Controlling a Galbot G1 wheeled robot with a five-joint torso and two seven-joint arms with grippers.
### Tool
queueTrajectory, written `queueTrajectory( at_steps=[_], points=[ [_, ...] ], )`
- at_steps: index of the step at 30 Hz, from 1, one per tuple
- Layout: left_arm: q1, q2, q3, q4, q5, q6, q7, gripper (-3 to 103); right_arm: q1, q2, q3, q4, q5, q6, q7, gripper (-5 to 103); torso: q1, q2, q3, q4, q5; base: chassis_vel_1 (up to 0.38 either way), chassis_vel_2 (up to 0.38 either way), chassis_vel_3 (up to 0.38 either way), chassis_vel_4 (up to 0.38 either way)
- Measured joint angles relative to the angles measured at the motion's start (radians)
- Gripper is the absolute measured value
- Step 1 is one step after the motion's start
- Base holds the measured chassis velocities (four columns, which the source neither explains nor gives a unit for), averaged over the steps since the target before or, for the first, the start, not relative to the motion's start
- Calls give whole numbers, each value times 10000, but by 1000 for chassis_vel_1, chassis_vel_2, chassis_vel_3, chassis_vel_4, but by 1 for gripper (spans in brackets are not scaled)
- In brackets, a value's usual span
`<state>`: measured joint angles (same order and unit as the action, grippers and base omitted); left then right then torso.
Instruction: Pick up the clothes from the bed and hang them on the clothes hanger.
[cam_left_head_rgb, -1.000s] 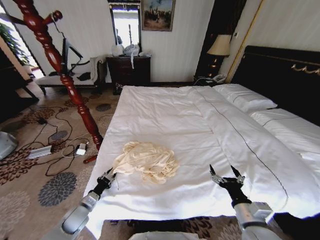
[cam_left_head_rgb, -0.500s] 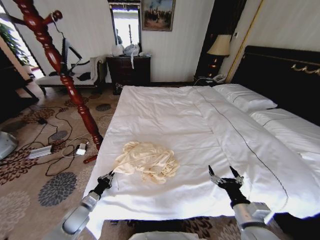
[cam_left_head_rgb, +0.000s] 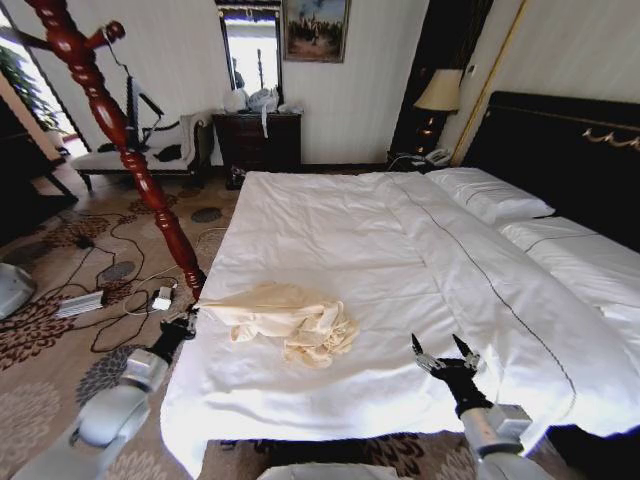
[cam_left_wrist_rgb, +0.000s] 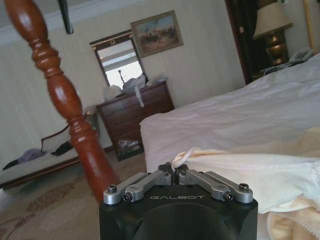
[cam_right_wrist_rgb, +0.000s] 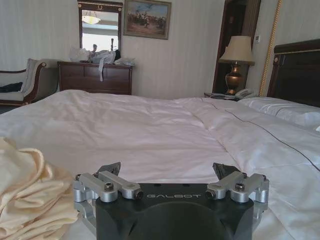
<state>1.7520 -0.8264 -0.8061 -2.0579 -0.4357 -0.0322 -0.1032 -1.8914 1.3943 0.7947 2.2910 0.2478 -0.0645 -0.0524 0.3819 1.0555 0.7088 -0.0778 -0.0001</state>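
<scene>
Beside the bed's (cam_left_head_rgb: 330, 215) left edge, the left pincer (cam_left_head_rgb: 186, 316) is clenched on a corner of the clothes (cam_left_head_rgb: 290, 322), stretched toward it for lifting. At the right, the right pincer (cam_left_head_rgb: 441, 355) is kept released above the duvet, waiting.

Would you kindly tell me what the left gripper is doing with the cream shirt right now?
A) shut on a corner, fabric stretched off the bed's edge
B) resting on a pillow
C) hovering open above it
A: the left gripper is pinched shut on a corner of the cream shirt, which stretches taut past the edge of the bed.
</scene>
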Motion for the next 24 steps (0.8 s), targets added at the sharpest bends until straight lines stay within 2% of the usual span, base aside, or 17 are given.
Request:
queueTrajectory(
  at_steps=[6,12,15,16,17,18,19,20,22,23,24],
  points=[
    [854,-1019,-627,229,-285,-97,-216,2,229,-385,-441,-314,-119,-107,80,100,-1,0,0,1,2,0,0,0,0],
    [1088,-1424,-521,105,81,-116,-226,2,651,-810,-918,-557,99,-421,122,100,-1,0,0,-1,2,0,0,0,0],
    [1144,-1631,-383,-12,430,-85,-268,2,1216,-1490,-1268,-727,199,-721,156,100,-2,0,1,-2,3,0,0,0,0],
    [1144,-1631,-383,-12,430,-85,-268,2,1216,-1490,-1268,-727,199,-721,156,100,-2,0,1,-2,3,0,0,0,0],
    [1158,-1651,-363,-36,473,-76,-273,2,1334,-1706,-1300,-757,100,-740,139,100,-2,0,2,-3,3,0,0,0,0],
    [1214,-1687,-326,-117,579,-65,-278,2,1575,-2334,-1344,-815,-72,-758,79,100,-1,0,1,-2,4,0,0,0,0],
    [1214,-1687,-326,-117,579,-65,-278,2,1575,-2334,-1344,-815,-72,-758,79,100,-1,0,1,-2,4,0,0,0,0],
    [1245,-1698,-315,-161,622,-57,-278,2,1686,-2696,-1355,-838,-103,-778,49,100,-1,0,1,0,4,0,0,0,0],
    [1319,-1729,-298,-235,702,-41,-281,2,2096,-3944,-1477,-888,49,-875,-43,100,-1,0,1,-2,5,0,0,0,0],
    [1319,-1729,-298,-235,702,-41,-281,2,2096,-3944,-1477,-888,49,-875,-43,100,-1,0,1,-2,5,0,0,0,0],
    [1336,-1741,-298,-234,713,-37,-299,2,2245,-4299,-1561,-898,147,-905,-76,100,0,-1,3,0,2,0,0,0,0]
  ],
)
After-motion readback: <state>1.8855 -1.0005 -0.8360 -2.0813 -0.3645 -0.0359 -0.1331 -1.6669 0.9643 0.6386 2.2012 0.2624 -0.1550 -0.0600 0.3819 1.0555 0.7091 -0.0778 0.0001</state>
